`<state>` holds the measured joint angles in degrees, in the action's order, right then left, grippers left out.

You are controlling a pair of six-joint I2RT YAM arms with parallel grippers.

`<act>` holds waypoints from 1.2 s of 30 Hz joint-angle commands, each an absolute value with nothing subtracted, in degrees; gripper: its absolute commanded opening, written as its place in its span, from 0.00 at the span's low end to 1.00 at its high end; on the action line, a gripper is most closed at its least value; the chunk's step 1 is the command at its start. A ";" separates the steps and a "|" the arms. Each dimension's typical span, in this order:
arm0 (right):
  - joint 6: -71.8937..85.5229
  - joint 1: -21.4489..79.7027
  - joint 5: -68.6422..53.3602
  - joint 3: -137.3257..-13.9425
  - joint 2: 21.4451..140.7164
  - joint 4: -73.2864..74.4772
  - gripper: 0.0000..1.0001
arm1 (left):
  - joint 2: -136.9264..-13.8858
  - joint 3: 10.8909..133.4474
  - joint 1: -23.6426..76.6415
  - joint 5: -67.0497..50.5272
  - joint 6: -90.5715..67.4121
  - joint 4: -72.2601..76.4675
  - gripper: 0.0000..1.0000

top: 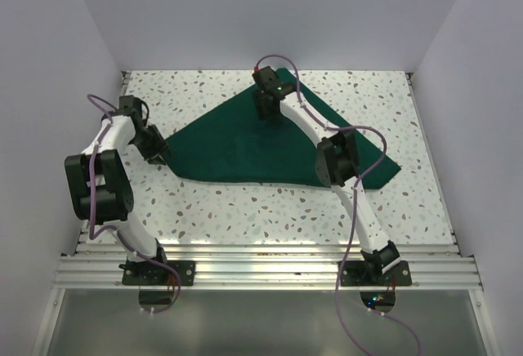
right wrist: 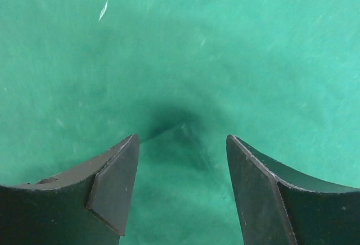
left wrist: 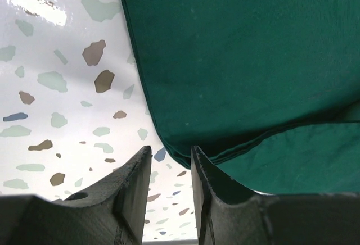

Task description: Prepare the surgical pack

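Observation:
The surgical pack (top: 237, 148) is a dark green drape lying folded into a rough triangle on the speckled table (top: 245, 209). My left gripper (top: 158, 156) sits at the drape's left corner. In the left wrist view its jaws (left wrist: 170, 150) stand a narrow gap apart with only table between them, and the layered drape corner (left wrist: 236, 59) lies just ahead, beside the right finger. My right gripper (top: 265, 111) hangs over the drape's far part, open. In the right wrist view the right gripper (right wrist: 182, 138) has wide jaws framing a small raised pucker of green fabric (right wrist: 180, 42); nothing is held.
White walls close in the table on the left, right and far sides. An aluminium rail (top: 261, 270) carrying both arm bases runs along the near edge. Purple cables (top: 359, 209) loop along each arm.

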<state>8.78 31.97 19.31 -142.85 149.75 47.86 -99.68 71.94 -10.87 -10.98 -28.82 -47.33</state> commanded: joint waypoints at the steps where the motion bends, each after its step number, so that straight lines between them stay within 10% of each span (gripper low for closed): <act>1: 10.19 30.50 18.20 -144.93 145.47 43.59 0.67 | -101.07 74.79 -11.51 -9.93 -27.25 -47.73 0.38; 6: 12.04 30.41 14.78 -138.35 140.02 42.19 0.62 | -103.27 76.81 -11.95 -10.02 -27.25 -46.41 0.42; 13: 15.90 30.41 6.77 -137.37 142.29 43.41 0.08 | -108.36 80.68 -13.62 -12.56 -27.16 -45.35 0.48; 36: 18.80 29.62 3.69 -138.69 144.15 42.45 0.11 | -118.82 87.45 -18.19 -15.46 -23.38 -43.77 0.56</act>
